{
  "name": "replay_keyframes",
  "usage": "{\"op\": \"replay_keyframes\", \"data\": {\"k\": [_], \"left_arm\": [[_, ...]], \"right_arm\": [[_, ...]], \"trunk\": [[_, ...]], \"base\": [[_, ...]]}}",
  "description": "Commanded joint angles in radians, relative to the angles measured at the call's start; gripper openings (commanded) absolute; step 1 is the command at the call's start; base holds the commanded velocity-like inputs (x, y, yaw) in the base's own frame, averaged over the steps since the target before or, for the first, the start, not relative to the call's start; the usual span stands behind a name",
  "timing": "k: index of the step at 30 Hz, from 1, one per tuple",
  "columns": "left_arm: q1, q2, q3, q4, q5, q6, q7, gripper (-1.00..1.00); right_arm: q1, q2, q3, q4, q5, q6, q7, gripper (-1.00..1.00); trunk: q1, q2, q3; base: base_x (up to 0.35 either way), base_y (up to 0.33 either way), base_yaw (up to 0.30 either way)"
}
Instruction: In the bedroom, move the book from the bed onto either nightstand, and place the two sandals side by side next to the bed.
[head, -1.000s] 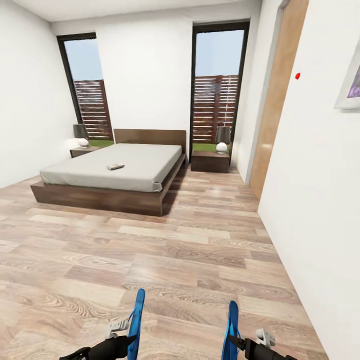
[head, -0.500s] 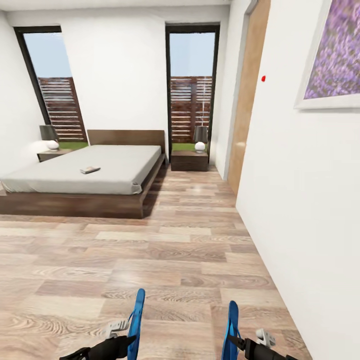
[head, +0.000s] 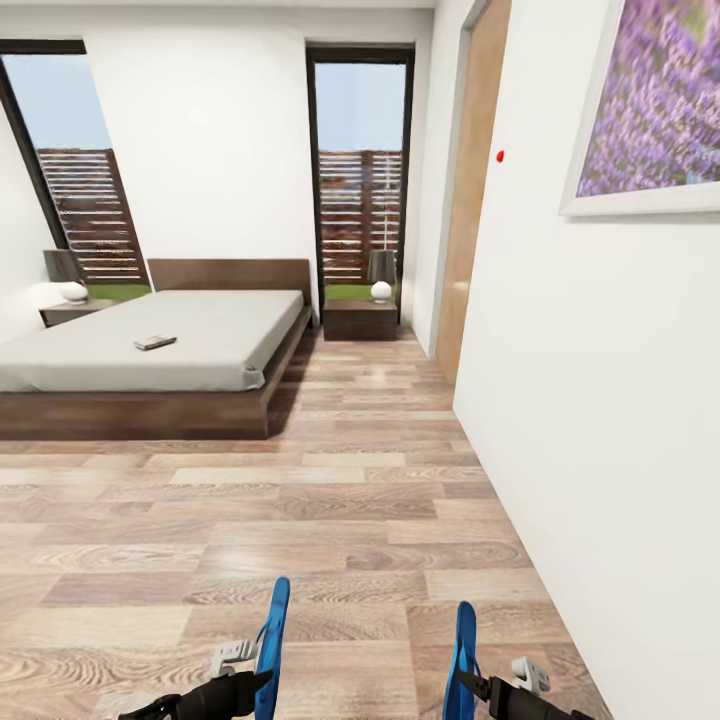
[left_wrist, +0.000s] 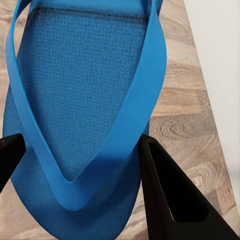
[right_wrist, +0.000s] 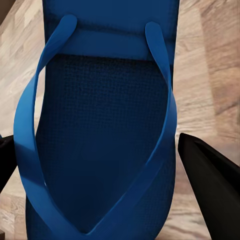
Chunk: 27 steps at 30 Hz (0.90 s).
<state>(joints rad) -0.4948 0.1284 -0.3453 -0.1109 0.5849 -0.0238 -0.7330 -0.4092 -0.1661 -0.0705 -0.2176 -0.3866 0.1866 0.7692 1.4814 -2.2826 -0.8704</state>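
Note:
I hold one blue sandal in each hand, low at the front of the head view. My left gripper (head: 262, 682) is shut on the left sandal (head: 273, 640), whose strap side shows between the black fingers (left_wrist: 167, 200). My right gripper (head: 468, 686) is shut on the right sandal (head: 462, 650), also seen close up (right_wrist: 105, 130). Far ahead on the left stands the bed (head: 140, 410) with the book (head: 155, 342) lying flat on its grey mattress. One nightstand (head: 360, 320) sits right of the headboard, another nightstand (head: 62, 314) at its left.
A white wall (head: 600, 420) runs close along my right, with a lavender picture (head: 655, 110) and a wooden door (head: 470, 200) further on. A lamp (head: 381, 272) stands on the right nightstand. Wood-plank floor (head: 330, 500) stretches between me and the bed.
The whole view has shifted: bed and windows slid left and the right wall with its picture fills more of the frame, so the camera moved. Both grippers hold their sandals as before.

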Motion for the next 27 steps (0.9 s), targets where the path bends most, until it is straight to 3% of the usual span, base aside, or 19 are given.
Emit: {"op": "replay_keyframes", "data": {"k": [1, 12, 15, 18, 21, 27], "left_arm": [[-0.001, 0.0, -0.007, 0.0, 0.006, -0.004, -0.005, -1.0], [-0.001, 0.002, -0.007, -0.001, 0.006, -0.002, -0.001, -1.0], [-0.001, -0.003, -0.007, -0.001, 0.005, -0.001, 0.058, -1.0], [-0.001, -0.027, -0.007, -0.001, 0.004, -0.001, 0.175, -1.0], [-0.001, -0.048, -0.008, -0.001, 0.004, -0.003, 0.265, -1.0], [-0.001, -0.062, -0.008, -0.001, 0.004, -0.004, 0.312, -1.0]], "right_arm": [[0.0, 0.0, -0.008, 0.0, -0.003, 0.011, 0.006, -1.0], [0.0, 0.002, -0.008, 0.001, -0.003, 0.002, 0.004, -1.0], [0.0, 0.003, -0.008, 0.001, -0.003, 0.002, -0.049, -1.0], [0.0, 0.006, -0.007, 0.0, -0.002, 0.002, -0.124, -1.0], [0.0, 0.008, -0.006, 0.001, -0.002, 0.002, -0.154, -1.0], [0.0, 0.009, -0.006, 0.001, -0.001, 0.003, -0.16, -1.0]], "trunk": [[0.0, 0.0, -0.002], [0.0, 0.0, -0.019], [0.0, 0.0, -0.023], [0.0, 0.0, -0.028], [0.0, 0.0, -0.032], [0.0, 0.0, -0.039]], "base": [[0.0, 0.0, -0.003], [0.0, 0.0, 0.006], [0.0, 0.0, 0.076], [0.0, 0.0, 0.083], [0.0, 0.0, 0.084], [0.0, 0.0, 0.051]]}}
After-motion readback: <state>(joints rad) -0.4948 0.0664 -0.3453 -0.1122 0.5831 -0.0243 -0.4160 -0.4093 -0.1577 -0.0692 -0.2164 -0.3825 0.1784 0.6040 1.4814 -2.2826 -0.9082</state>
